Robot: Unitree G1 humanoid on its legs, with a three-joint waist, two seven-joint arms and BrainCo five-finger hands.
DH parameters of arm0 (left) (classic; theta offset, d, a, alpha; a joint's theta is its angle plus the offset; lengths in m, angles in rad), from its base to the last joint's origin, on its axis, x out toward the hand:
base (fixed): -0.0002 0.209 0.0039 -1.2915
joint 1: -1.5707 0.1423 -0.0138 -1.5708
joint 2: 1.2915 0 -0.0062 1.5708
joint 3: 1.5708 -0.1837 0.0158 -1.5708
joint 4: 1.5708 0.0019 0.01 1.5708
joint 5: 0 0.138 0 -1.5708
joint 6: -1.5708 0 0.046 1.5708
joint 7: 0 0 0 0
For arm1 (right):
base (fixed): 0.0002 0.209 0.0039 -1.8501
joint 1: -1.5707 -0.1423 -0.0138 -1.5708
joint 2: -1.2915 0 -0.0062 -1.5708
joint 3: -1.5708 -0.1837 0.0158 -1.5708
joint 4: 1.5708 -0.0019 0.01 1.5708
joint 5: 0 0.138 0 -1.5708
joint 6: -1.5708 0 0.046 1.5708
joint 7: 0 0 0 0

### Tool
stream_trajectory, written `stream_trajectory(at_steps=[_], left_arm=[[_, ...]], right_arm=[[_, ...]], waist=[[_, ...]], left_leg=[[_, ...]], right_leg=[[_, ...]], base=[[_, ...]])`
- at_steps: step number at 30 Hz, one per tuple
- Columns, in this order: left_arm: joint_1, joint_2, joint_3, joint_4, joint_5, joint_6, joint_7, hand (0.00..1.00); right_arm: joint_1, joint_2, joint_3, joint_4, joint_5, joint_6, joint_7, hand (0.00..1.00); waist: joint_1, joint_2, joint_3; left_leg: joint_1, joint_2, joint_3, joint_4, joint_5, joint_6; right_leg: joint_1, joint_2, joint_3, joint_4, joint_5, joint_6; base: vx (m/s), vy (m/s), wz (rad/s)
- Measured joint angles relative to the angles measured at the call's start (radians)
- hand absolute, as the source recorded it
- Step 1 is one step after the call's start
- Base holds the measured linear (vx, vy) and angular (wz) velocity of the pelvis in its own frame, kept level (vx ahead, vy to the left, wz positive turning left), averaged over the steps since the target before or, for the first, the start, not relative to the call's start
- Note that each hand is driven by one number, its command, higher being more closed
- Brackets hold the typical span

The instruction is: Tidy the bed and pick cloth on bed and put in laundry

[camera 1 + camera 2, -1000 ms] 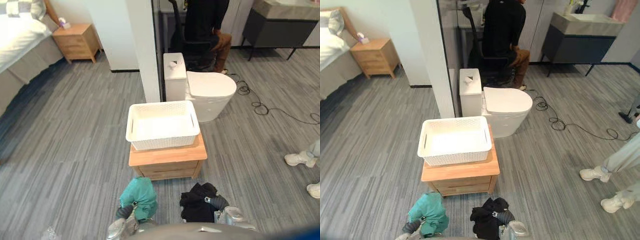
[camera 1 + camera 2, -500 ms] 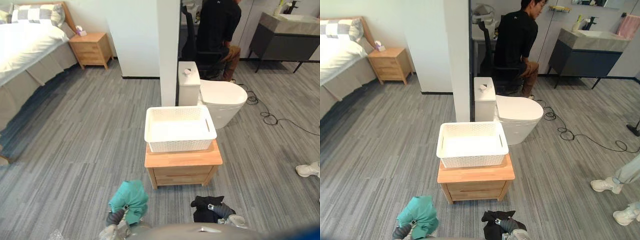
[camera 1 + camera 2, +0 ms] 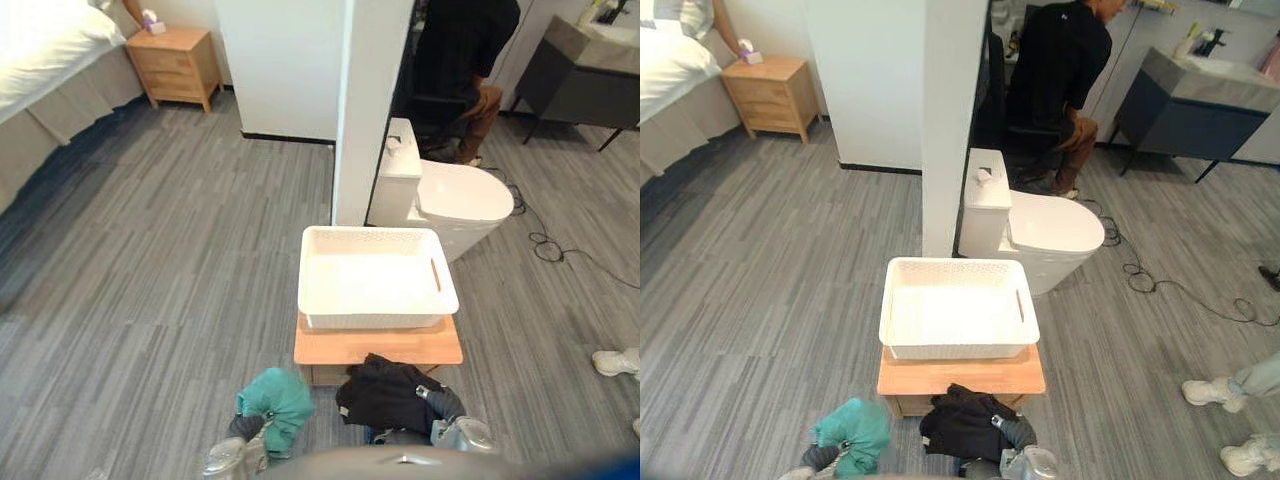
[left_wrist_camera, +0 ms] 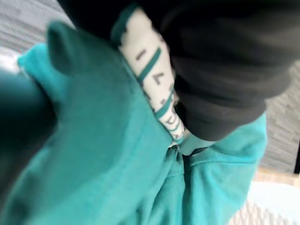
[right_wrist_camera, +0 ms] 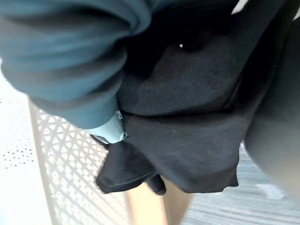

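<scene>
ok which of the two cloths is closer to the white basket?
The black cloth, at the right hand: it overlaps the front edge of the wooden stand under the white basket. The teal cloth, at the left hand, sits short of it.

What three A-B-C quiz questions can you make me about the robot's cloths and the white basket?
1. Where does the white basket stand? A. on the bed B. on the wooden stand C. on the toilet
2. What colour is the cloth at the robot's left hand? A. teal B. red C. yellow
3. How is the basket? A. full of clothes B. tipped over C. empty
Answers: 1 B, the stand's top shows just under the basket. 2 A, the teal cloth is bunched over that hand. 3 C, its white bottom is bare.
</scene>
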Motion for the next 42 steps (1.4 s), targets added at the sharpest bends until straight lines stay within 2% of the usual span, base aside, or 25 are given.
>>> stream_trajectory(at_steps=[1,3,8,10,11,13,14,15,16,17,20,22,24,25,26,27,29,31,34,35,38,42], left_arm=[[-0.006,-0.008,-0.008,0.000,0.000,0.008,0.002,1.00],[-0.011,-0.007,-0.037,-0.004,0.000,0.010,0.002,1.00],[-0.003,0.020,-0.027,-0.020,0.000,0.013,0.016,1.00],[-0.001,0.020,0.009,-0.021,-0.003,0.006,0.032,1.00],[0.000,0.023,0.013,-0.021,-0.007,0.006,0.048,1.00],[0.002,0.016,0.013,-0.019,-0.013,0.007,0.051,1.00],[0.003,0.007,0.014,-0.018,-0.014,0.009,0.051,1.00],[0.001,0.005,0.012,-0.018,-0.014,0.008,0.049,1.00],[-0.001,-0.001,0.010,-0.019,-0.014,0.008,0.046,1.00],[-0.001,0.002,0.009,-0.019,-0.014,0.009,0.041,1.00],[-0.003,0.024,0.001,-0.018,-0.014,0.021,0.032,1.00],[-0.022,0.022,-0.016,-0.018,-0.014,0.033,0.018,1.00],[-0.032,0.016,-0.042,-0.018,-0.014,0.051,0.007,1.00],[-0.032,0.015,-0.045,-0.018,-0.015,0.055,0.007,1.00],[-0.034,0.010,-0.049,-0.018,-0.034,0.073,0.008,1.00],[-0.035,0.009,-0.049,-0.018,-0.036,0.076,0.008,1.00],[-0.041,0.006,-0.049,-0.018,-0.052,0.094,0.010,1.00],[-0.039,0.011,-0.050,-0.018,-0.056,0.097,0.011,1.00],[-0.030,0.019,-0.072,-0.019,-0.093,0.097,0.011,1.00],[-0.017,0.028,-0.078,-0.020,-0.101,0.096,0.011,1.00],[0.016,0.055,-0.079,-0.020,-0.102,0.095,0.011,1.00],[0.035,0.088,-0.077,-0.022,-0.122,0.078,0.011,1.00]], right_arm=[[-0.012,-0.006,0.022,0.002,0.001,0.017,0.001,1.00],[-0.012,-0.007,0.039,-0.001,0.026,0.038,0.001,1.00],[-0.001,0.009,0.034,0.001,0.106,0.098,-0.002,1.00],[0.003,0.011,0.029,-0.002,0.115,0.107,-0.018,1.00],[0.007,0.010,0.013,-0.004,0.138,0.108,-0.045,1.00],[0.009,0.007,0.005,-0.003,0.145,0.111,-0.069,1.00],[0.010,-0.001,-0.018,-0.001,0.146,0.115,-0.093,1.00],[0.010,-0.004,-0.040,-0.001,0.150,0.114,-0.110,1.00],[0.009,-0.004,-0.062,-0.002,0.175,0.105,-0.133,1.00],[0.007,-0.003,-0.086,-0.002,0.188,0.093,-0.154,1.00],[0.028,0.014,-0.111,-0.033,0.211,0.064,-0.191,1.00],[0.040,0.004,-0.168,-0.098,0.211,0.022,-0.225,1.00],[0.031,-0.028,-0.202,-0.184,0.198,-0.020,-0.256,1.00],[0.023,-0.040,-0.206,-0.202,0.190,-0.026,-0.262,1.00],[-0.021,-0.085,-0.227,-0.245,0.173,-0.053,-0.273,1.00],[-0.030,-0.092,-0.232,-0.248,0.170,-0.062,-0.276,1.00],[-0.071,-0.127,-0.240,-0.300,0.121,-0.118,-0.308,1.00],[-0.089,-0.139,-0.222,-0.391,0.082,-0.120,-0.335,1.00],[-0.094,-0.207,-0.169,-0.619,0.025,-0.093,-0.327,1.00],[-0.126,-0.239,-0.158,-0.728,0.007,-0.064,-0.308,1.00],[-0.184,-0.267,-0.142,-0.885,-0.016,-0.005,-0.255,1.00],[-0.206,-0.277,-0.072,-0.991,-0.034,0.060,-0.184,1.00]], waist=[[-0.003,0.014,0.005],[-0.006,0.009,0.008],[0.009,-0.042,-0.001],[0.021,-0.058,-0.010],[0.019,-0.054,-0.015],[0.019,-0.049,-0.018],[0.018,-0.036,-0.024],[0.019,-0.032,-0.024],[0.019,-0.024,-0.026],[0.022,-0.020,-0.029],[0.015,-0.037,-0.033],[0.008,-0.041,-0.038],[0.002,-0.025,-0.039],[0.000,-0.024,-0.041],[-0.004,-0.005,-0.048],[-0.005,-0.001,-0.050],[-0.006,0.019,-0.052],[-0.006,0.018,-0.053],[-0.008,0.015,-0.053],[-0.011,0.009,-0.054],[-0.017,-0.018,-0.049],[-0.013,-0.048,-0.059]], left_leg=[[0.029,0.002,0.040,-0.017,0.018,-0.009],[0.051,-0.004,0.067,-0.021,0.042,-0.013],[0.060,0.003,0.086,0.083,0.041,-0.008],[0.022,0.030,0.083,0.229,0.015,0.027],[-0.034,0.065,0.070,0.363,-0.009,0.057],[-0.064,0.078,0.048,0.406,-0.051,0.067],[-0.073,0.075,0.033,0.378,-0.093,0.068],[-0.075,0.067,0.036,0.325,-0.109,0.068],[-0.075,0.058,0.038,0.215,-0.092,0.071],[-0.059,0.054,0.057,0.176,-0.086,0.016],[-0.035,0.032,0.094,0.147,-0.087,0.020],[-0.025,0.010,0.099,0.119,-0.083,0.025],[-0.016,-0.004,0.102,0.096,-0.077,0.026],[-0.010,-0.005,0.104,0.092,-0.076,0.025],[-0.005,-0.006,0.107,0.088,-0.074,0.021],[-0.005,-0.007,0.107,0.087,-0.073,0.019],[-0.005,-0.013,0.107,0.064,-0.055,0.009],[-0.003,-0.016,0.103,0.054,-0.039,0.003],[-0.003,-0.023,0.086,0.034,-0.026,0.005],[-0.005,-0.029,0.084,0.026,-0.024,0.008],[-0.010,-0.032,0.075,0.023,-0.024,0.009],[-0.027,-0.037,0.059,0.015,-0.017,0.019]], right_leg=[[0.014,0.009,0.000,0.008,-0.012,-0.012],[0.042,0.010,-0.002,0.014,-0.034,-0.014],[0.117,0.011,0.035,-0.078,-0.043,0.007],[0.136,0.009,0.069,-0.113,-0.042,0.008],[0.136,0.010,0.090,-0.128,-0.041,0.009],[0.136,0.016,0.112,-0.142,-0.029,0.015],[0.138,0.022,0.137,-0.162,-0.003,0.011],[0.138,0.026,0.150,-0.178,0.017,0.012],[0.137,0.038,0.164,-0.194,0.044,0.022],[0.147,0.046,0.182,-0.224,0.070,0.034],[0.153,0.030,0.187,-0.237,0.082,0.037],[0.151,0.017,0.181,-0.237,0.083,0.039],[0.148,0.011,0.176,-0.237,0.086,0.046],[0.149,0.011,0.175,-0.237,0.086,0.047],[0.143,0.015,0.174,-0.237,0.090,0.048],[0.141,0.015,0.173,-0.237,0.090,0.049],[0.133,0.014,0.162,-0.232,0.092,0.049],[0.133,0.014,0.160,-0.232,0.093,0.048],[0.130,0.013,0.157,-0.236,0.093,0.048],[0.124,0.012,0.160,-0.238,0.093,0.048],[0.118,0.010,0.163,-0.238,0.096,0.048],[0.097,0.005,0.161,-0.239,0.095,0.050]], base=[[0.15,-0.057,-0.26],[0.06,-0.035,0.01],[-0.02,-0.016,-0.13],[-0.02,-0.023,-0.57],[0.03,-0.004,-0.47],[0.06,0.065,-0.37],[0.05,0.107,-0.37],[0.03,0.130,-0.44],[-0.04,0.126,-0.53],[-0.03,0.136,-0.52],[-0.01,0.156,-0.27],[0.01,0.091,0.00],[0.03,0.078,-0.02],[0.07,0.045,-0.09],[0.06,0.033,-0.11],[0.04,-0.004,-0.14],[0.00,0.000,0.00],[-0.02,-0.029,0.04],[-0.07,-0.027,0.05],[-0.11,-0.022,-0.01],[-0.13,-0.032,-0.01],[-0.14,-0.034,0.07]])
